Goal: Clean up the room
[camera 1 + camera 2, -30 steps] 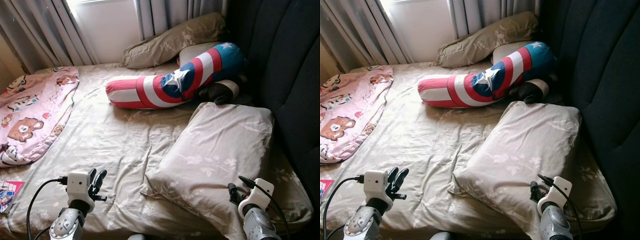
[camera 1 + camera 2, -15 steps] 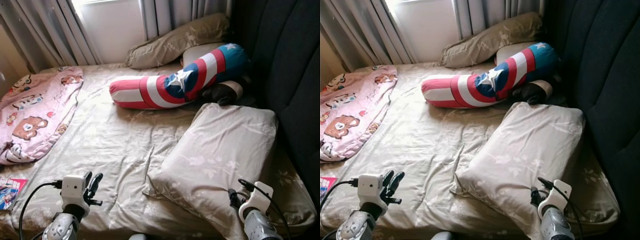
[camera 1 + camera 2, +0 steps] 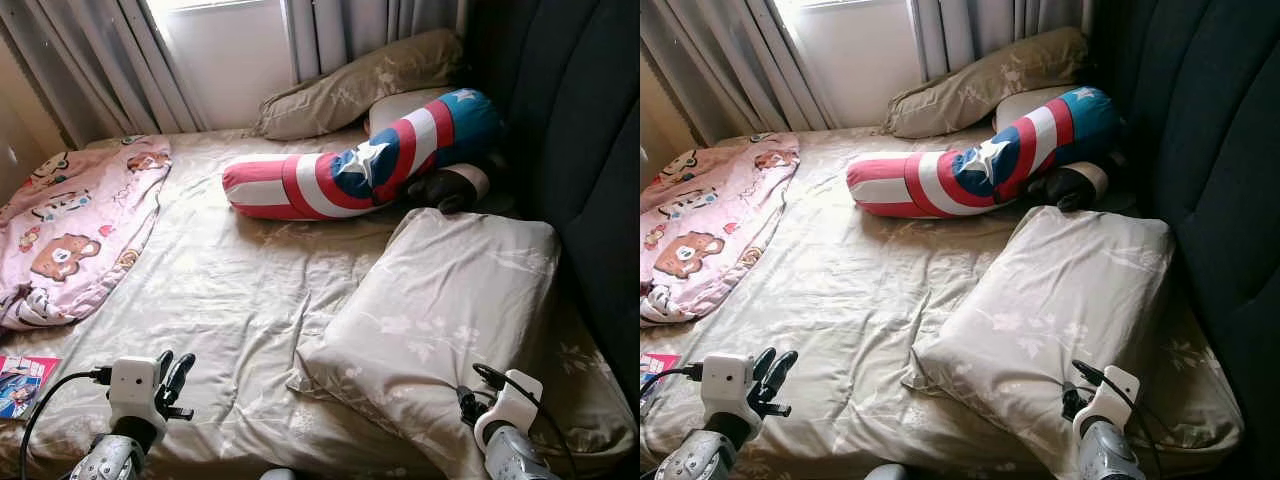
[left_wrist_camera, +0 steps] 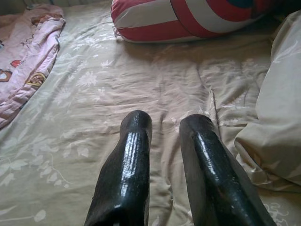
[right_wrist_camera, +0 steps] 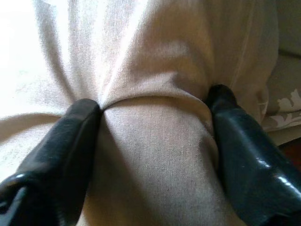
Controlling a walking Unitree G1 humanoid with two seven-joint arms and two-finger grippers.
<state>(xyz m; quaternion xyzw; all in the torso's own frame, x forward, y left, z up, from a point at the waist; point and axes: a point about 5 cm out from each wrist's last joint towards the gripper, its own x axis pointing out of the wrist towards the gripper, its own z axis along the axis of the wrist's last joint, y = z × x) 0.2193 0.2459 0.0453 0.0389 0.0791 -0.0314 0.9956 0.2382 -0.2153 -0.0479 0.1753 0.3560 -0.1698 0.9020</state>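
Observation:
A beige floral pillow (image 3: 440,300) lies askew on the bed's right side, by the dark headboard (image 3: 590,150). My right gripper (image 5: 153,101) is at the pillow's near corner, open wide, its fingertips pressed into the fabric, which bulges between them. My left gripper (image 3: 172,365) hovers high over the beige sheet (image 4: 141,80) near the bed's front edge. Its fingers (image 4: 134,141) stand a narrow gap apart with nothing between them. A red, white and blue star bolster (image 3: 350,170) lies across the far middle. A pink cartoon blanket (image 3: 70,220) is bunched at the left.
Two more pillows (image 3: 360,80) lean at the far end under the curtains (image 3: 100,60). A dark round thing (image 3: 445,188) sits under the bolster's right end. A colourful booklet (image 3: 25,380) lies at the bed's front left corner.
The whole picture has shifted, so the camera moved. Both arms now sit lower in the picture. The pillow, bolster and blanket lie where they were.

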